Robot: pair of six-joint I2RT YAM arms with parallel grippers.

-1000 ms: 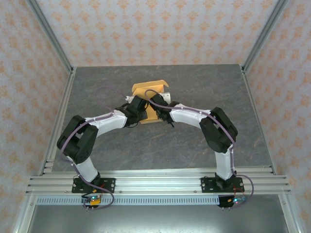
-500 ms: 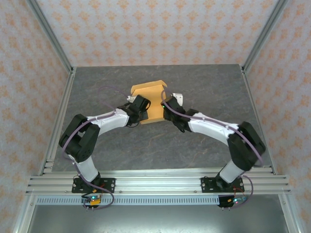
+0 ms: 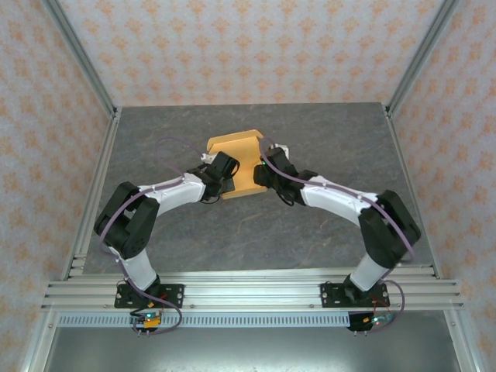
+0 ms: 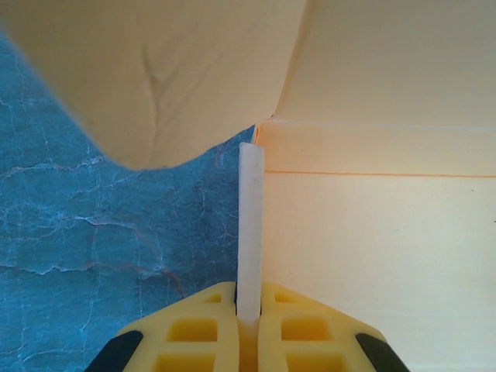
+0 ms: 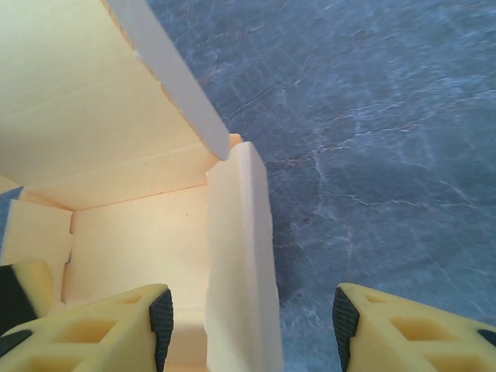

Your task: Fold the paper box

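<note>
Swung back in, the right gripper (image 5: pixel 248 304) straddles one wall, fingers wide, the left gripper (image 4: pixel 249 301) pinching another of the seemingly half-formed tan-orange thin cardboard paper box (image 3: pixel 236 155).

The paper box (image 3: pixel 239 155) is matt tan cardboard (visibly creased); the table (image 3: pixel 325 139) looks smooth, marbled grey.

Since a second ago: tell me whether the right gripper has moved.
Yes. The right gripper has mainly risen, staying by the paper box's right wall.
</note>
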